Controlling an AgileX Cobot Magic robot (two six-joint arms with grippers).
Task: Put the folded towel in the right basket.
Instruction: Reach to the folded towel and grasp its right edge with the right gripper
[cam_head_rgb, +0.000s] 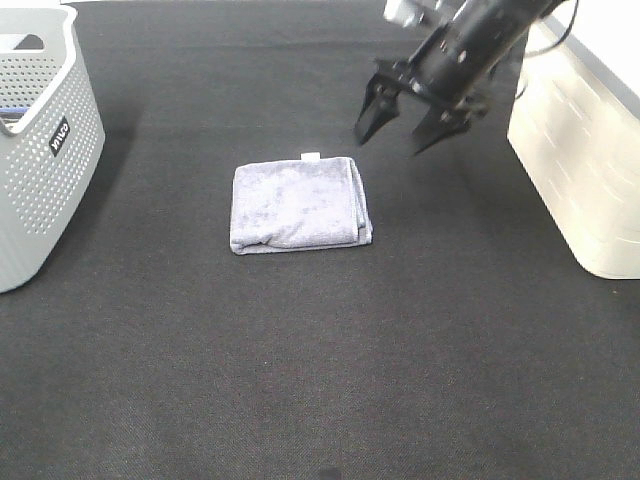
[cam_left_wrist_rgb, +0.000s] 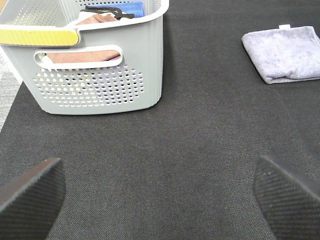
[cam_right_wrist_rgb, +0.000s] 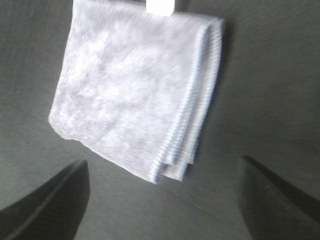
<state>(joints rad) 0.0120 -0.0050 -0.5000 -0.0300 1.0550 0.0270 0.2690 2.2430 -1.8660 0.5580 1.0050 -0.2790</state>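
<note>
Folded towel (cam_head_rgb: 300, 205) lies between left basket (cam_head_rgb: 45, 160) and right basket (cam_head_rgb: 580, 170).

Black label (cam_head_rgb: 57, 137) on left basket (cam_head_rgb: 40, 190) wall, white lettering too small to read; no legible txt.

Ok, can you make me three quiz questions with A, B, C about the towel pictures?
1. Where is the towel? A flat on the dark mat; B inside a basket; C in a gripper.
2. What colour is it? A red; B pale purple; C green.
3. How is the right gripper? A open and empty; B shut on the towel; C out of sight.

Answers: 1 A, it lies folded on the mat. 2 B, the cloth looks lilac in every view. 3 A, its fingers are spread apart beside the towel, holding nothing.
</note>
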